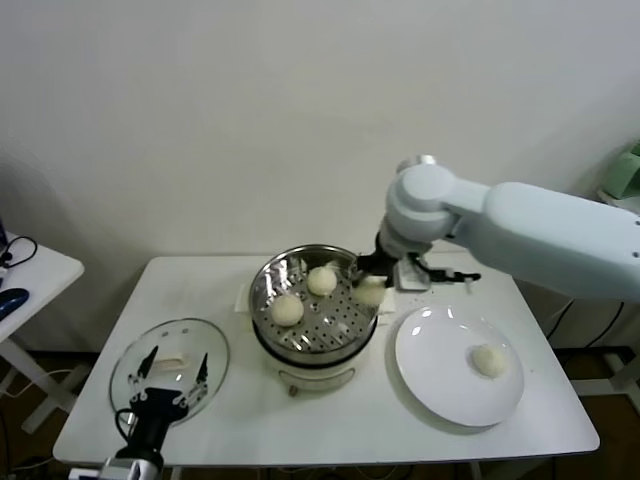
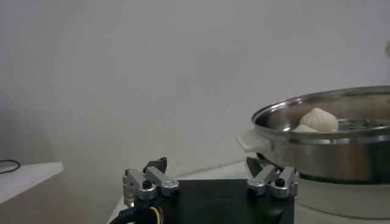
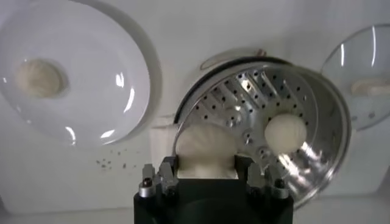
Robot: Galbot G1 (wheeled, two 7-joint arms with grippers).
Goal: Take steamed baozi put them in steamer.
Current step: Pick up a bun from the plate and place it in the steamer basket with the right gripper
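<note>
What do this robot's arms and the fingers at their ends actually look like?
The right arm is smooth pale grey-white with a rounded joint. Each gripper, left gripper and right gripper, has a black boxy body. Silver metal fingers carry dark screws and black tips. Coloured wires show at the left wrist.

There are no words, numbers, brand names or signs to read anywhere. The steamer (image 1: 312, 312) has no label on it, and the white plate (image 1: 440, 385) beside the steamer has none either.
</note>
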